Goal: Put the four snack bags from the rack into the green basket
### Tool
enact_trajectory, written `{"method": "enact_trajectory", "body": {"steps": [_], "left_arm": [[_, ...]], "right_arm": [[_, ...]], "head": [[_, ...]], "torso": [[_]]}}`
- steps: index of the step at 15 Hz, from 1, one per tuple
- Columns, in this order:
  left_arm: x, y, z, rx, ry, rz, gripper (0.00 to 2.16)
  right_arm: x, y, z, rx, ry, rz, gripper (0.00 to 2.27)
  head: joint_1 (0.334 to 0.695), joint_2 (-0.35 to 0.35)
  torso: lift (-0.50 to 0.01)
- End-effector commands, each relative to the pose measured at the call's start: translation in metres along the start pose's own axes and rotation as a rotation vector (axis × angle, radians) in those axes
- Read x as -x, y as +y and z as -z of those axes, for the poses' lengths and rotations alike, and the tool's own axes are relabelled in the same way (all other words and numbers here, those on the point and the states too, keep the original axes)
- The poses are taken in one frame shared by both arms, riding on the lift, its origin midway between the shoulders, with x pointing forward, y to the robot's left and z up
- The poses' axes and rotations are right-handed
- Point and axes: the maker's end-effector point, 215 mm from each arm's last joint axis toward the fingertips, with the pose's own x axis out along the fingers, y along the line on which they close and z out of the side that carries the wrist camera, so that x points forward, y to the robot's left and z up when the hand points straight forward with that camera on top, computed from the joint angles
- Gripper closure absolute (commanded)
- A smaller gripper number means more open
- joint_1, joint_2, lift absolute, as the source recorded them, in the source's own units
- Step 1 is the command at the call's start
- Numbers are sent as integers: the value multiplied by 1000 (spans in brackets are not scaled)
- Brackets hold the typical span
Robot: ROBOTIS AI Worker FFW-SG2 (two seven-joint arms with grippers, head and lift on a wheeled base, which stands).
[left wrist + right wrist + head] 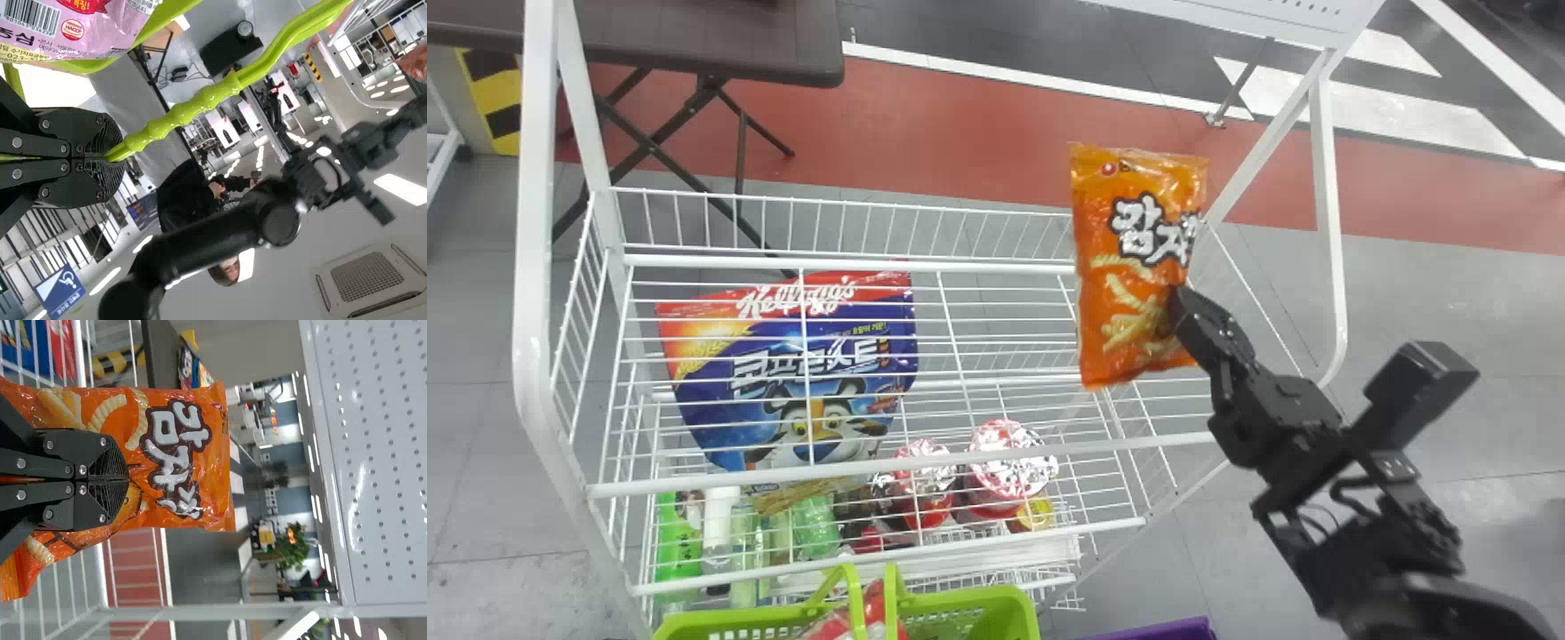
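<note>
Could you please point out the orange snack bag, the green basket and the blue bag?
Orange snack bag [1128, 271]: head view, printed front.
Green basket [960, 600]: head view, far rim.
Blue bag [836, 351]: head view, printed front.

Floor: grey [480, 462], crossed by red band [943, 124] edged with white line [996, 74] | beyond: dark floor [978, 27], white stripes [1387, 107] | far left: brown folding table [720, 40], yellow-and-black striped panel [494, 98] | overhead: pale ceiling [280, 293], square vent [370, 277], bright lights [403, 189] | also: blue wheelchair sign [60, 292], leafy plant [293, 550]

Left gripper [115, 157], right gripper [1181, 313] clamped.
</note>
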Motion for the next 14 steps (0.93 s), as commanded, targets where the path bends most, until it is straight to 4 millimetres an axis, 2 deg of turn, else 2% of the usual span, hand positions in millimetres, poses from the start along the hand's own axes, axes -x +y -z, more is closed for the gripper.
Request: {"method": "enact_trajectory", "body": {"steps": [1,3,7,14], "left_arm": [[0,1,-1,-1,-1,-2,2132],[-2,1,2,5,-6,-6,2132],[-5,-2,1,-12,-10,-17,2132],[-5,2,0,-26,-6,-39,2132]], "right_arm": [[31,34,49,-87,246,-59,2165],[56,57,80,-150,371,-130,2165],[97,82,134,-321,564,-234,2165],[167,123,211,-573,829,-299,2196]], "head": [[695,-350],[695,-350],[695,-350],[695,-350]], "torso": [[-6],[-6],[-6],[-6]]}}
